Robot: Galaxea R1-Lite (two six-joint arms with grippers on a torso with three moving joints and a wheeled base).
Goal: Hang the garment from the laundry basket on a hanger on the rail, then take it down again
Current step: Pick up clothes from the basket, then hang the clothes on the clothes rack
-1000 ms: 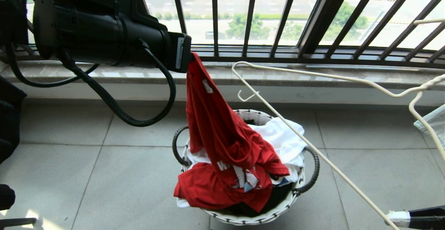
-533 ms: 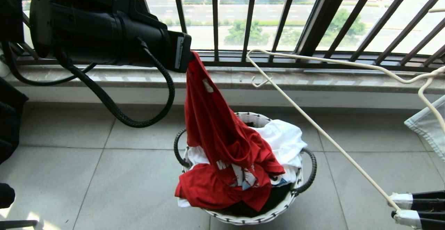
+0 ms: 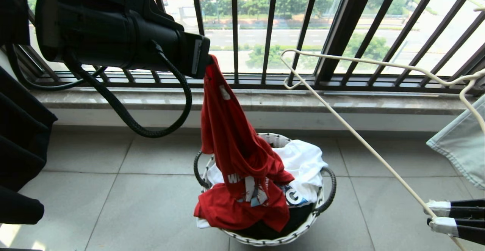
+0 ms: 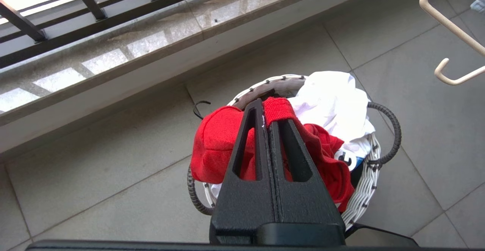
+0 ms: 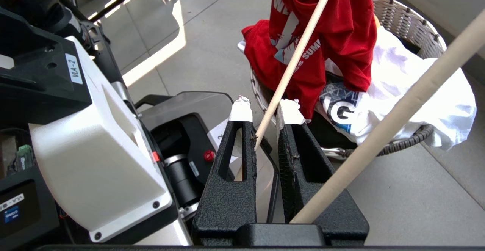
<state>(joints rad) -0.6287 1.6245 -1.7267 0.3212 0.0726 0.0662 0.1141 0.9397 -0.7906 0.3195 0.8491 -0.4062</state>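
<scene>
The garment point(image 3: 235, 141), a red T-shirt, hangs by its collar from my left gripper point(image 3: 207, 59), which is shut on it high over the laundry basket point(image 3: 265, 239). Its lower part still lies crumpled on the basket's contents. The left wrist view shows the red collar point(image 4: 278, 109) pinched at the closed fingertips of that gripper point(image 4: 267, 109). At the lower right, my right gripper point(image 3: 435, 217) with white-taped tips is shut on the thin off-white hanger point(image 3: 360, 137), whose rod point(image 5: 299, 50) runs between the fingers of the gripper point(image 5: 265, 110). The rail is out of view.
A white printed garment point(image 3: 303, 163) and a black one fill the basket. Behind it run a stone window ledge point(image 3: 265, 101) and dark window bars point(image 3: 341, 27). A pale blue cloth point(image 3: 462, 145) hangs at the right and dark fabric point(image 3: 19, 148) at the left. My own base point(image 5: 94, 148) stands close by.
The whole picture has shifted down as the camera rose. The garment still hangs partly in the basket. The right gripper with the hanger has come further into view, the hanger's far end swinging right.
</scene>
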